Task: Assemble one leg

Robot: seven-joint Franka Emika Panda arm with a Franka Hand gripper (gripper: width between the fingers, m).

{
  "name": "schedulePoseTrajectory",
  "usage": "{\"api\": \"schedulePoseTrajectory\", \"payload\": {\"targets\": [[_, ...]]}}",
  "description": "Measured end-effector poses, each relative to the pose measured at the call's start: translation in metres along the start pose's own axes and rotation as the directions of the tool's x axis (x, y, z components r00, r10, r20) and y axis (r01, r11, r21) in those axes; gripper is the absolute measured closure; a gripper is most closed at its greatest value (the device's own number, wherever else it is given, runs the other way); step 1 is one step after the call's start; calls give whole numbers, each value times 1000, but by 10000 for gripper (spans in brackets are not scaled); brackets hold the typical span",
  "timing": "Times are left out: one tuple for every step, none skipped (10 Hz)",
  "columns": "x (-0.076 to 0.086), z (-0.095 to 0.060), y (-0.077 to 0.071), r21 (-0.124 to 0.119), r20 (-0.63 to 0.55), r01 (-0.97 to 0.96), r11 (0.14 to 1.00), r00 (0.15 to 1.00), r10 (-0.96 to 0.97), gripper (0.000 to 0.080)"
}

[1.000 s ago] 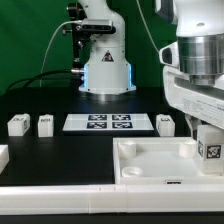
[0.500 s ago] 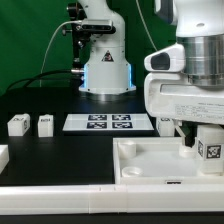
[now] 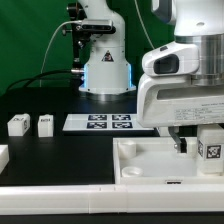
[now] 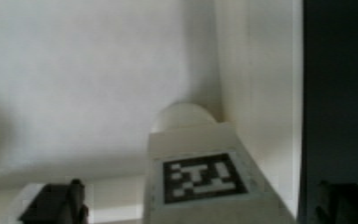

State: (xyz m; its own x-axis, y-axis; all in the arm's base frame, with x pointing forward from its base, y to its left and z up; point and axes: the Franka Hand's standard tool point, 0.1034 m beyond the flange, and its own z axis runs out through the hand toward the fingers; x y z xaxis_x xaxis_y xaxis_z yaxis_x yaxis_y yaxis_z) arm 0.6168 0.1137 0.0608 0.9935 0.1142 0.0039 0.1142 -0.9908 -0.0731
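A white leg (image 3: 211, 152) with a square marker stands upright at the near right corner of the large white tray-like piece (image 3: 150, 160). My gripper (image 3: 207, 140) hangs over it with a finger on each side. In the wrist view the leg (image 4: 202, 160) sits between the two dark fingertips (image 4: 55, 202). There is a clear gap on one side, so my gripper (image 4: 201, 206) is open around the leg. Two more legs (image 3: 17, 125) (image 3: 45, 124) stand on the black table at the exterior view's left.
The marker board (image 3: 108, 122) lies flat in the middle of the table. The robot base (image 3: 105, 70) stands behind it. A white part (image 3: 3, 155) shows at the left edge of the exterior view.
My gripper's body has turned and spread toward the exterior view's left, covering a loose leg that stood beside the marker board. The leg under the gripper has stayed in place.
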Motion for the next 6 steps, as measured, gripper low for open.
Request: {"api": "schedulePoseTrajectory", "payload": {"targets": [[0, 0, 1, -5, 0, 66, 998, 998, -66, 150], [0, 0, 2, -5, 0, 62, 998, 998, -62, 150], [0, 0, 2, -5, 0, 59, 998, 998, -59, 150], [0, 0, 2, -5, 0, 59, 998, 998, -59, 150], [0, 0, 2, -5, 0, 59, 998, 998, -59, 240], [0, 0, 2, -5, 0, 59, 998, 998, -59, 382]]}}
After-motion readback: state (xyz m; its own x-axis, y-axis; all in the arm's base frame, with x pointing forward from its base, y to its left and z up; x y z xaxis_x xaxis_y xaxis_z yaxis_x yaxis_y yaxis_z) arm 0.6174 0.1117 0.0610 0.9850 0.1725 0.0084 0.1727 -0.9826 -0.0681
